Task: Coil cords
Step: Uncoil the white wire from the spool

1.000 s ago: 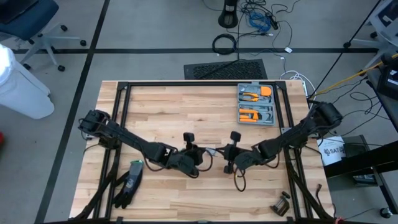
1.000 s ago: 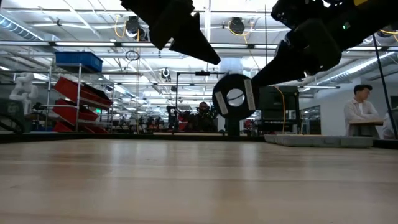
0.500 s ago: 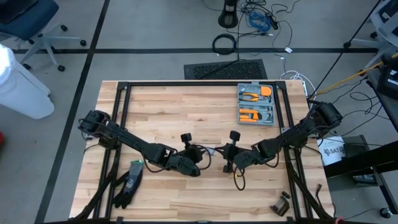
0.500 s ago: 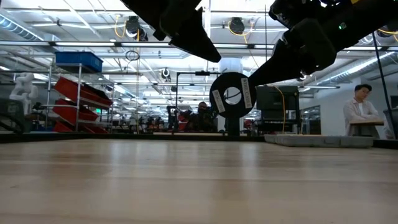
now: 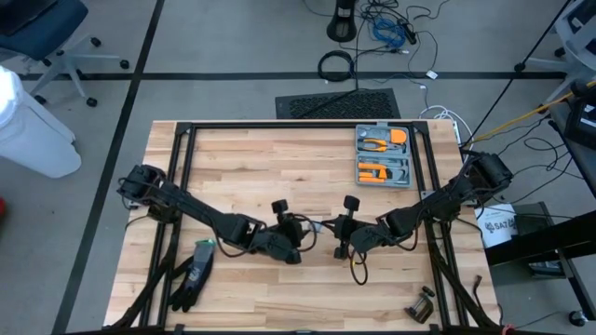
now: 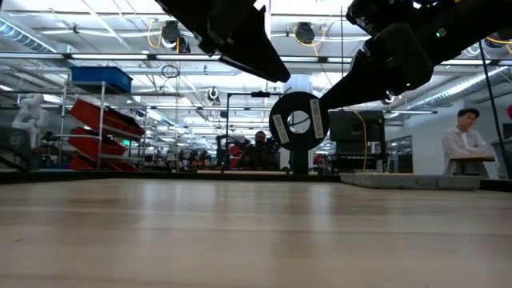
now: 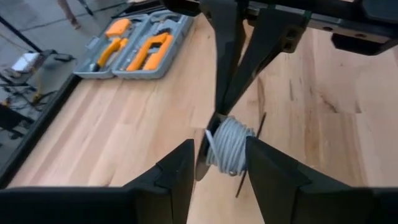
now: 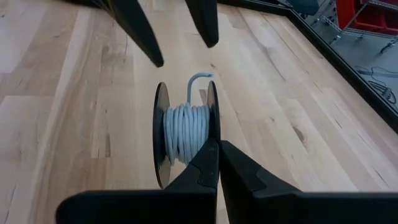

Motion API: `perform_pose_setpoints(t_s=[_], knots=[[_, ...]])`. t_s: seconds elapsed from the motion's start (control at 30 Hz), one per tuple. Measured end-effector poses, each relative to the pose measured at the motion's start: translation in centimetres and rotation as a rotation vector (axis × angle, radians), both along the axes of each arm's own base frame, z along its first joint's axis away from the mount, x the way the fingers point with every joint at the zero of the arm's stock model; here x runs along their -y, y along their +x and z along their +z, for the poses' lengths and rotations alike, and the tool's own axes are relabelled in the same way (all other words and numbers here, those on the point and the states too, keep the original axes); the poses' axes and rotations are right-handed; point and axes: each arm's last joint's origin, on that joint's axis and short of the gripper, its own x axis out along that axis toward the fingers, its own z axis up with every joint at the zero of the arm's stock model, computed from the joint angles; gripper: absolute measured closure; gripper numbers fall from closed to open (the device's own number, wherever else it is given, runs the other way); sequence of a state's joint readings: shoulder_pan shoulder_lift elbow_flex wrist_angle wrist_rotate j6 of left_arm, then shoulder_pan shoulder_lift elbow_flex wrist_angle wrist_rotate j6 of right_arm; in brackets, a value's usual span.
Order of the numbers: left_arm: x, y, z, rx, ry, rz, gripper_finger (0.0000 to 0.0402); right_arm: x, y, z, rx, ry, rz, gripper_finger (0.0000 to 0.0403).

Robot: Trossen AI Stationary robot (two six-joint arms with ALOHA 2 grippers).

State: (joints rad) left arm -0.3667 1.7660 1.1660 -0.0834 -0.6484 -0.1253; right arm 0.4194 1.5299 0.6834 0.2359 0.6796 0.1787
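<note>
Wooden planks of a workshop table [image 5: 279, 167] stretch under two dark robot arms that meet near its middle, with a grey case of orange tools [image 5: 384, 155] lying toward the far edge and a black glove [image 5: 194, 273] near the front left corner. Between the arms hangs a small black spool [image 8: 185, 132] wound with white cord [image 7: 229, 145], raised clear of the tabletop in the low view. Pinched shut, the right gripper [image 8: 217, 163] holds one of the spool's flat black discs, the cord's loose end curling out above the winding. Facing it, the left gripper [image 7: 216, 165] has its fingers spread apart, both tips just short of the spool. Beyond the table, a person [image 6: 462, 144] in white sits in the brightly lit hall.
</note>
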Motion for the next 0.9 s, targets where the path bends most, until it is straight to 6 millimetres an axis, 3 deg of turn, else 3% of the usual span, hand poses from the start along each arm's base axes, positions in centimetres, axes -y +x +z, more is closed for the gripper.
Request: perform_pose_setpoints(t_s=[0.9], knots=[[-1.6, 1.1, -0.8, -0.013, -0.012, -0.012, 0.0252, 0.0, 0.1, 0.1, 0.009, -0.004, 0.005, 0.0403]])
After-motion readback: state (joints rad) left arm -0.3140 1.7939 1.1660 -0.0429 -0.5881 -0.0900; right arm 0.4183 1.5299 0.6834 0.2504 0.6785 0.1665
